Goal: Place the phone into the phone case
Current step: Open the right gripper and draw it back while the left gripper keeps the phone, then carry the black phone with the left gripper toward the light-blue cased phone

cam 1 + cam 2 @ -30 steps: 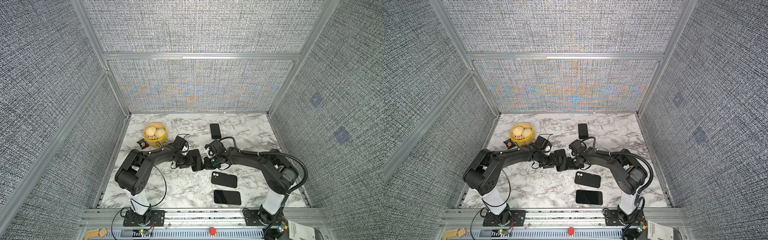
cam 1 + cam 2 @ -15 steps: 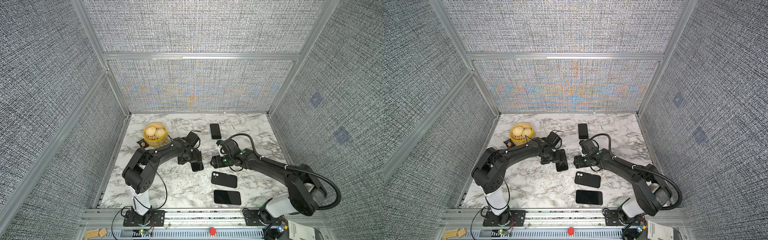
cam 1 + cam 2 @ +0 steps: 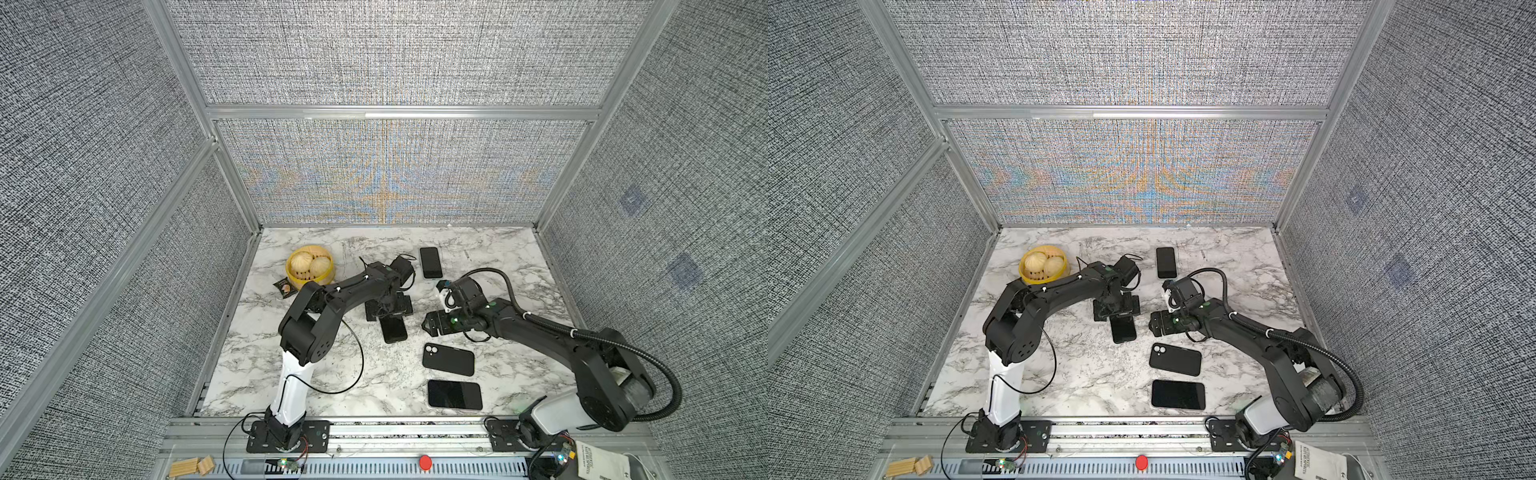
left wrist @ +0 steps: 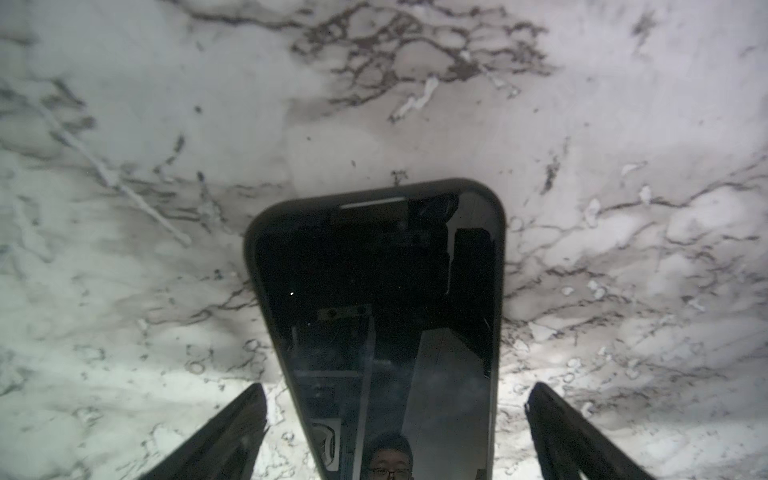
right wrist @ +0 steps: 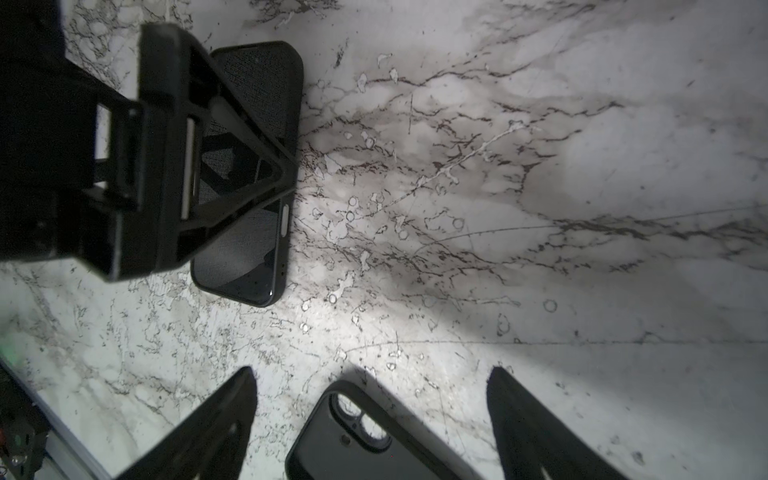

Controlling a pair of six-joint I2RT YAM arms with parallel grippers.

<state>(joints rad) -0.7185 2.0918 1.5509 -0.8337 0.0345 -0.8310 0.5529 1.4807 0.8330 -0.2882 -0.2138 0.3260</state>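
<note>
one step appears to remain: withdrawal and check. on the marble tabletop [image 3: 291, 374] the phone [image 4: 374, 291] lies flat, screen up, at mid-table. the rim of the phone case [image 4: 250, 257] shows round its visible end, so the phone appears seated.

procedure, as judged: raise the left arm [image 3: 345, 291] vertically so that neither finger drags the case edge. inspect each corner of the rim. if one corner sits proud, press it down with closed fingertips. keep the right arm [image 3: 540, 332] clear of the centre.

pose: the left arm folds at the elbow, with the left gripper [image 3: 388, 309] pointing down directly over the phone. the right arm stretches low from its base toward the centre. the left gripper's jaws stand fully apart, one finger [image 4: 232, 428] on each side of the phone, gripping nothing. the right gripper [image 5: 372, 370] is also spread wide and empty. it hovers over a second black handset [image 3: 448, 359] that lies back up. whether that one is a bare case cannot be told.
</note>
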